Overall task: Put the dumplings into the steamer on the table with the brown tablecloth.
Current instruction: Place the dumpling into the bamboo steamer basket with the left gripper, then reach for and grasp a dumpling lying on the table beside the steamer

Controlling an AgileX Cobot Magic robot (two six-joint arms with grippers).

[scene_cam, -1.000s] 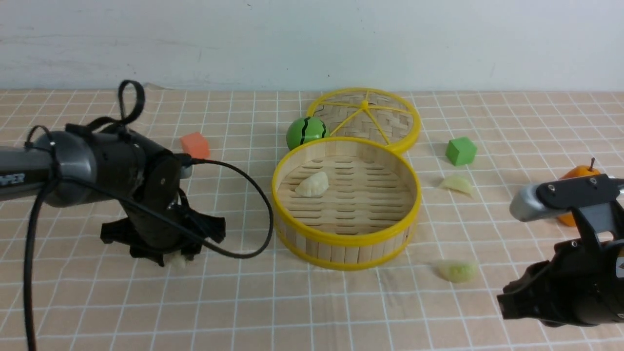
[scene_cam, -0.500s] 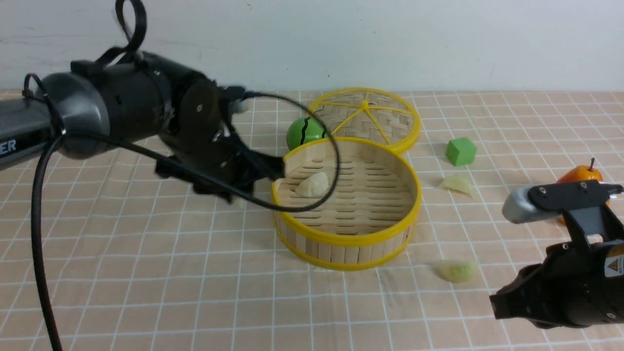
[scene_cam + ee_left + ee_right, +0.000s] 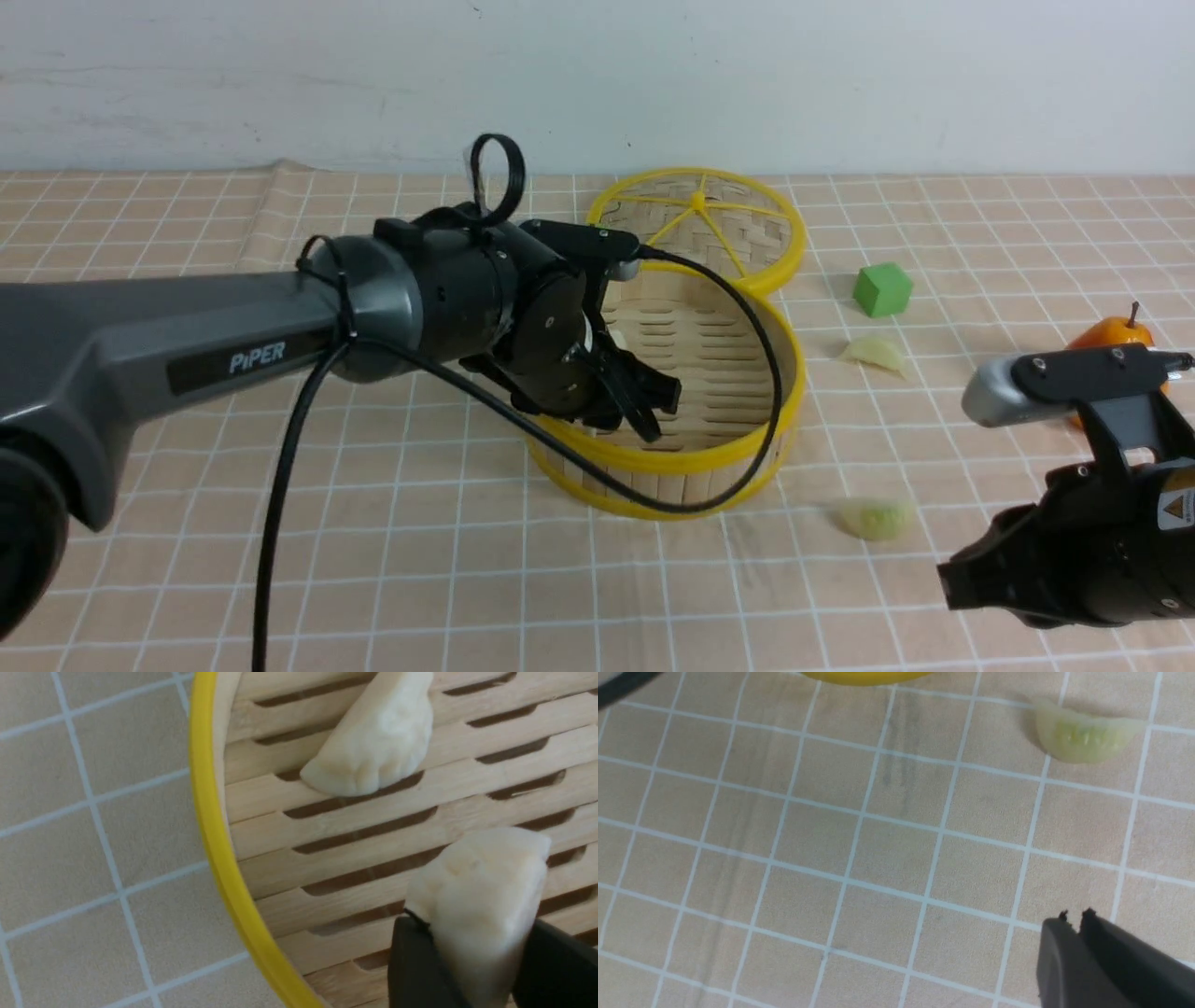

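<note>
Placement in hand: a cream dumpling (image 3: 476, 891) is gripped in the left tool (image 3: 653, 411), just above the steamer (image 3: 205, 788) floor. Release is called for next. The right tool (image 3: 1074, 915) is closed, empty; a green dumpling (image 3: 1083, 737) lies ahead of it.

The brand name PiPER (image 3: 255, 359) stands in white slanted letters, with a small i among capitals, on the dark grey shell of the left arm (image 3: 140, 317); it reads plainly in the front view. On the black housing of the right arm (image 3: 1111, 560), behind the right tool (image 3: 950, 583), sits a yellow label (image 3: 1176, 511) bearing a black warning triangle. Its print is too small to read.
</note>
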